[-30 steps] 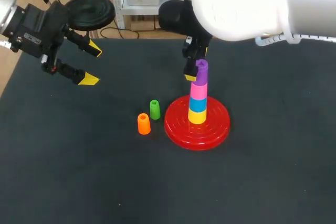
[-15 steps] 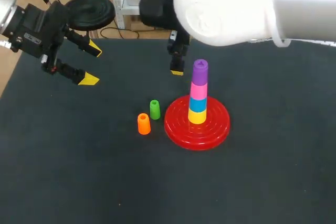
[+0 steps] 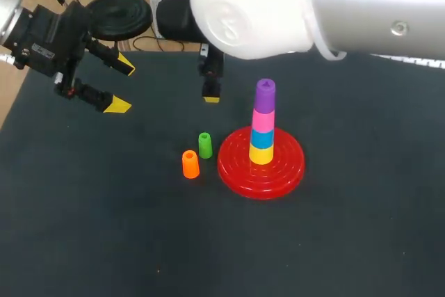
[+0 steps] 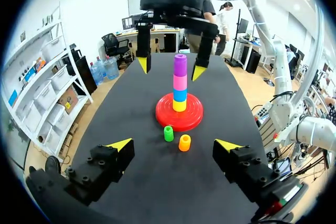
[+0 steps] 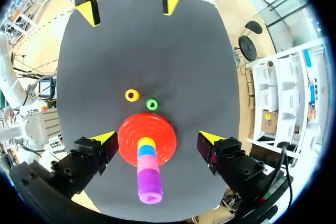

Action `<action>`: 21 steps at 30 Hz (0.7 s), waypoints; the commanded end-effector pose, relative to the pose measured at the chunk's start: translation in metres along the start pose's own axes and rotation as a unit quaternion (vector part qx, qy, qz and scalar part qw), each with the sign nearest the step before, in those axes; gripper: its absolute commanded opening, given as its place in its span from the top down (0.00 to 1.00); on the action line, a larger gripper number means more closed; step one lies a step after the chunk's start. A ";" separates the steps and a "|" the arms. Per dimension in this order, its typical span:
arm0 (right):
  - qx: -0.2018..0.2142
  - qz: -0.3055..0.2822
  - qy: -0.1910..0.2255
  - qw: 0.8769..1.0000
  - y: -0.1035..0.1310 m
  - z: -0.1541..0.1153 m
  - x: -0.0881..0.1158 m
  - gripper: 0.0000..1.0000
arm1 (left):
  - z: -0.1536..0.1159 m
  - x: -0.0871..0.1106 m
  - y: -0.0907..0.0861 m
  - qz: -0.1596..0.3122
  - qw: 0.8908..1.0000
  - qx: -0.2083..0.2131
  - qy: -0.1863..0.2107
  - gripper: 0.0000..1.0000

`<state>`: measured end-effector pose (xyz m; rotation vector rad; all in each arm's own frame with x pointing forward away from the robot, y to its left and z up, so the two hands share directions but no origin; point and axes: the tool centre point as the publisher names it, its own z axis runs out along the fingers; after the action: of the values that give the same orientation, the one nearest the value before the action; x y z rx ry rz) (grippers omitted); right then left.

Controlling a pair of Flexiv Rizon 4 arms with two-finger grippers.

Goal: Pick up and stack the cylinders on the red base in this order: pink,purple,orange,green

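1. Purple cylinder (image 3: 265, 95) sits on top of the stack, on the pink cylinder (image 3: 262, 119). It is free: the fingers of the right gripper (image 5: 157, 139) are spread wide and hold nothing. It lies under them and does not touch them.
2. Below the pink one are a blue cylinder (image 3: 261, 138) and a yellow cylinder (image 3: 261, 154), all upright on the red base (image 3: 236, 172).
3. Ahead of the right fingers, just past the base, the orange cylinder (image 3: 190, 163) and the green cylinder (image 3: 205, 145) stand on the table (image 3: 104, 227). They are just beside each other and apart from the base.
4. I judge that pink and purple are done and that orange is the step in hand.
5. The next move calls for bringing the open fingers down on both sides of the orange cylinder, closing on it, lifting it and centring it over the purple one. The green neighbour is very near, so a finger could knock it.
6. The right arm comes in from the right and reaches past the middle. Its gripper points down, raised above the table, beside the stack on the side of the loose cylinders.
7. The left gripper (image 3: 119, 86) is well apart, near the far left corner. Its fingers are also spread and empty, and they point toward the two loose cylinders and the base beyond them.
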<state>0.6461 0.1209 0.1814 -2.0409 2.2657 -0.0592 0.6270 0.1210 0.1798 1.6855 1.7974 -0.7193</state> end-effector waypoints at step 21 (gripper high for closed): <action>-0.044 -0.026 -0.004 0.999 0.047 0.054 -0.018 0.00 | 0.000 0.000 -0.001 0.000 1.000 -0.001 0.000 0.00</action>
<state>0.6074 0.1485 0.1309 -2.1432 2.2571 0.0339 0.6270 0.1210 0.1798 1.6855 1.7974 -0.7192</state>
